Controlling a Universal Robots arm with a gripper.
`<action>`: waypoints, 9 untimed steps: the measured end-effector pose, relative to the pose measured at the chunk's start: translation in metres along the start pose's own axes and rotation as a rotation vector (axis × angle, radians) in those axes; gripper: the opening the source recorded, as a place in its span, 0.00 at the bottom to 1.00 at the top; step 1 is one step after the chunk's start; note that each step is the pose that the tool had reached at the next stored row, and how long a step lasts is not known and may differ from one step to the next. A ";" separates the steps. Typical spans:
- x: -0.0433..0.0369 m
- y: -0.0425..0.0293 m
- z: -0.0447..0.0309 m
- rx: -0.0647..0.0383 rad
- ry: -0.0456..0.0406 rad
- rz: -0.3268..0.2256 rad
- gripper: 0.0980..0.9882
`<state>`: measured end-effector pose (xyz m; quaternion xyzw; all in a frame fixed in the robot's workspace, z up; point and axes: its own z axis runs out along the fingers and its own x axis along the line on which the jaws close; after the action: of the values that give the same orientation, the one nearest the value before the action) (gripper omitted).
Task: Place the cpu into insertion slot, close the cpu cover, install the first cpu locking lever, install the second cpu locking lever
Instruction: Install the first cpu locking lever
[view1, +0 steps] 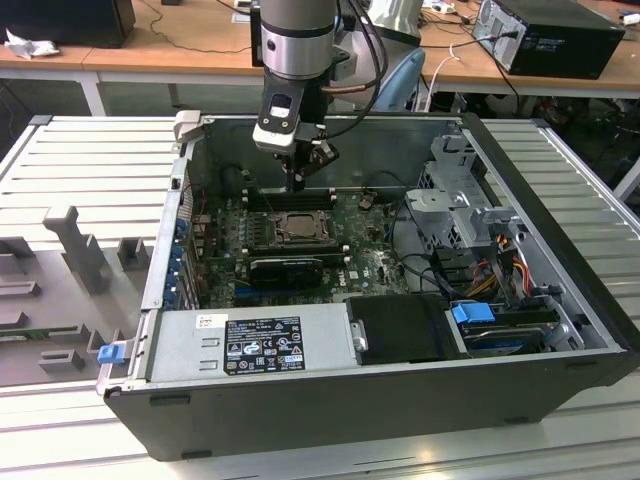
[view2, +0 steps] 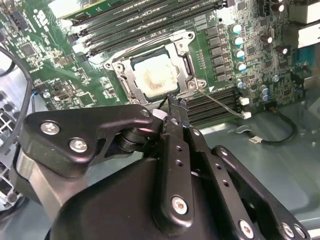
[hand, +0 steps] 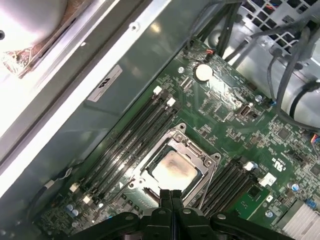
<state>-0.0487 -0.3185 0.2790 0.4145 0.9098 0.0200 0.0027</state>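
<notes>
The cpu (view2: 155, 78) lies flat in the insertion slot (view2: 120, 70), pale face up, on the green motherboard inside the open computer case. The cpu cover (view2: 188, 64) lies down around it, and the chip shows through its window. One thin locking lever (view2: 222, 104) sticks out sideways from a socket corner across the memory slots. My gripper (view2: 175, 106) hangs just above the socket's edge with its black fingers pressed together and nothing seen between them. The first wrist view has the gripper (hand: 170, 193) beside the cpu (hand: 173, 168) and the cpu cover (hand: 194, 150). In the exterior view the gripper (view1: 296, 178) hovers behind the insertion slot (view1: 297, 226).
Long black memory slots (hand: 131, 136) flank the socket on both sides. A black expansion card (view1: 287, 270) sits in front of the socket. The power supply (view1: 255, 345), drive bays (view1: 465, 205) and cables (view1: 505, 265) crowd the case's front and the exterior view's right.
</notes>
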 end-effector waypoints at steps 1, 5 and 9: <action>0.0000 0.0000 0.0000 0.000 0.0005 -0.010 0.01; 0.0000 0.0000 0.0000 0.001 0.0024 -0.062 0.01; 0.0000 0.0000 0.0001 0.001 0.0040 -0.104 0.01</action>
<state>-0.0487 -0.3185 0.2789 0.3666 0.9301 0.0201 0.0017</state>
